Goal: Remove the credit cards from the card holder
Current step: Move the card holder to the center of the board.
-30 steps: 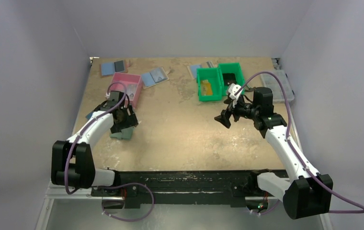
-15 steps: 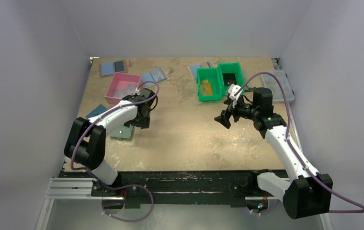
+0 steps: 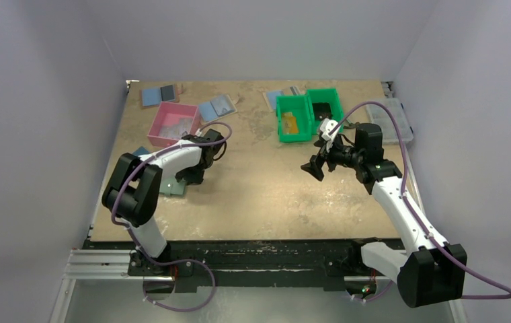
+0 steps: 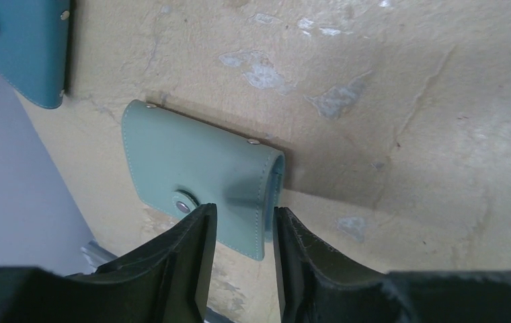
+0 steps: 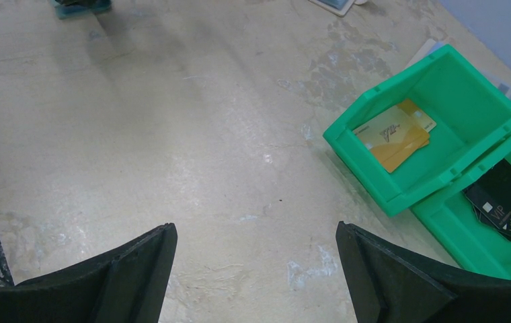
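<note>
**Clearance: open centre, crowded far edge and left side**

The table (image 3: 259,195) has a broad bare run through its centre and near side, between the two arms. Passage along the far edge is broken by blue-and-grey folders (image 3: 150,96), a pink bin (image 3: 179,106), two green bins (image 3: 280,118) set wall to wall, and a clear organiser box (image 3: 395,124) at the far right. The right gripper (image 5: 254,232), jaws wide, hangs over bare surface, with the green bins just beyond it. On the left, the card holder (image 4: 199,178) lies flat and closed. A darker wallet (image 4: 21,47) lies apart to its far left. The left gripper (image 4: 243,249) hangs over one end of the holder, jaws narrowly apart.
</note>
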### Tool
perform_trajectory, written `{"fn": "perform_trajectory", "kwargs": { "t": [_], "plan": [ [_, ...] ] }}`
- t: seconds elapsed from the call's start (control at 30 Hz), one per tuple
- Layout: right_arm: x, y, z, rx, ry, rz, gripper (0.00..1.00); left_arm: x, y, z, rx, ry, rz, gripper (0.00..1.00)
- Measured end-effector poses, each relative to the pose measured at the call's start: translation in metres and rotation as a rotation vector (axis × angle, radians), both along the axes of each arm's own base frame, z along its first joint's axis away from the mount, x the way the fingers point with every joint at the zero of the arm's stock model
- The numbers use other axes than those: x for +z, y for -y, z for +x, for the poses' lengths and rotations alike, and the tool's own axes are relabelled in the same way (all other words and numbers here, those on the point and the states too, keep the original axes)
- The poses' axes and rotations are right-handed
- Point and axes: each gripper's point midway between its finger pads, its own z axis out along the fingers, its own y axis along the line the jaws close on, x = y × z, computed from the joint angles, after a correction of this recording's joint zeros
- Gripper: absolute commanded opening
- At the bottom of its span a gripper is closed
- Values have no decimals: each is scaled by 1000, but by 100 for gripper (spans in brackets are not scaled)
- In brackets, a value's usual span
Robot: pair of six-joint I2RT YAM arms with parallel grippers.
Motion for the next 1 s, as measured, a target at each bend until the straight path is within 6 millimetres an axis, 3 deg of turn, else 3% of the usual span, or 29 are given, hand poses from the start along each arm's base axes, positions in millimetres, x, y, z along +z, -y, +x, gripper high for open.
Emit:
{"fn": "perform_trajectory", "kwargs": {
  "t": [0.13, 0.3, 0.47, 0.57, 0.7, 0.87, 1.0],
  "plan": [
    [0, 0, 0, 0, 0, 0, 99, -5, -10, -1, 0, -9, 68, 31],
    [0, 0, 0, 0, 0, 0, 99, -4, -18, 0, 0, 7, 116, 0],
    [0, 0, 0, 0, 0, 0, 99, -3, -16, 2, -13, 10, 111, 0],
    [0, 0, 0, 0, 0, 0, 99, 0, -4, 1, -33, 28, 44, 0],
    [0, 0, 0, -1, 0, 0, 99, 14, 37, 0, -100, 84, -124, 0],
    [0, 1, 1, -3, 0, 0, 99, 17, 124, -13, -216, 118, -376, 0],
    [0, 2, 1, -5, 0, 0, 99, 10, 194, -25, -295, 90, -466, 0]
  ]
}}
